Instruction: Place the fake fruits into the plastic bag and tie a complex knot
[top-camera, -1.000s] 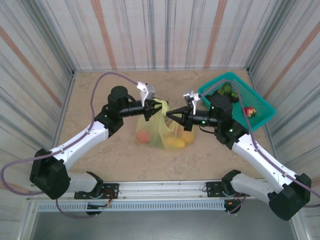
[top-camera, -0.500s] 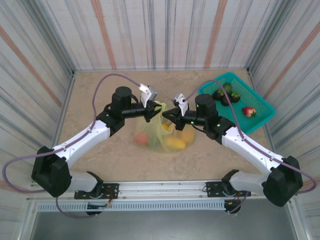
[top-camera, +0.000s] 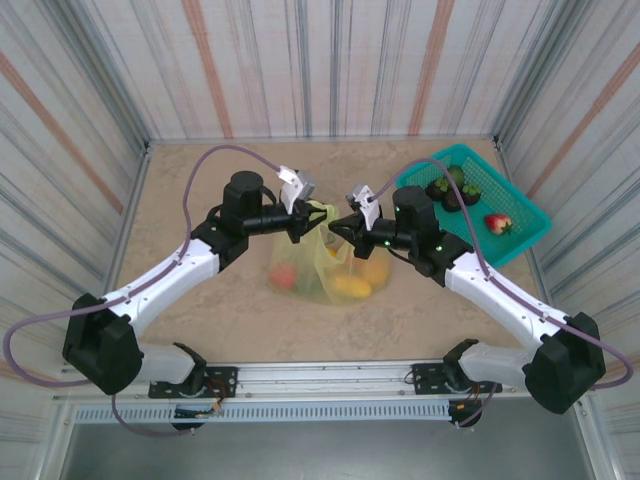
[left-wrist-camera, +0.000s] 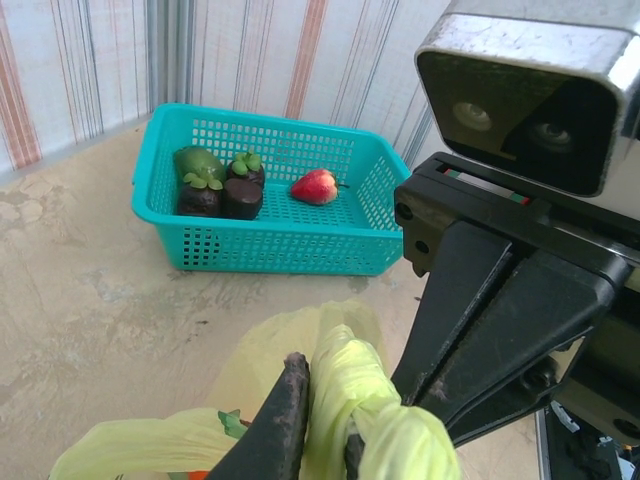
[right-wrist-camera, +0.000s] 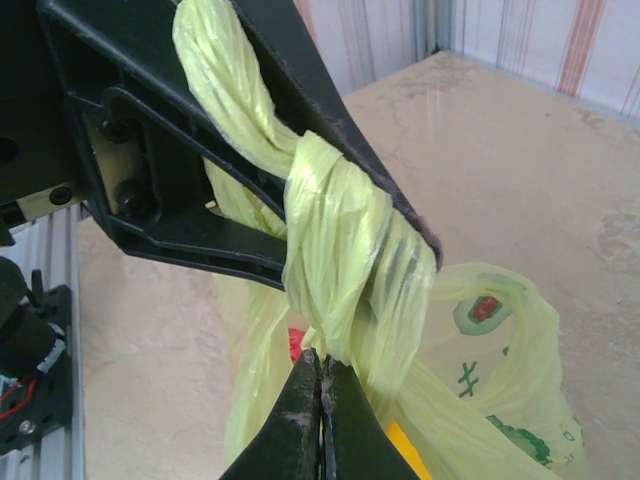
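The plastic bag (top-camera: 318, 262) sits mid-table, with orange (top-camera: 289, 275) and yellow (top-camera: 351, 287) fake fruits showing through it. Its handles are twisted into a knot (right-wrist-camera: 340, 230) that wraps round my left gripper's upper finger (right-wrist-camera: 330, 110). My left gripper (top-camera: 303, 225) (left-wrist-camera: 322, 400) is shut on that bunched handle (left-wrist-camera: 375, 395). My right gripper (top-camera: 337, 228) (right-wrist-camera: 322, 362) faces it from the right. It is shut, pinching a thin bit of plastic at the knot's underside. More fake fruits lie in the teal basket: a red one (left-wrist-camera: 316, 186), three dark ones (left-wrist-camera: 220, 195) and a green one (left-wrist-camera: 198, 160).
The teal basket (top-camera: 525, 235) (left-wrist-camera: 270, 245) stands at the back right, near the right arm's forearm. Striped walls close in the table on three sides. Bare tabletop lies to the left of and in front of the bag.
The right arm's wrist and elbow swung left, closer to the bag, while its fingertips stayed at the knot. The left arm has barely moved.
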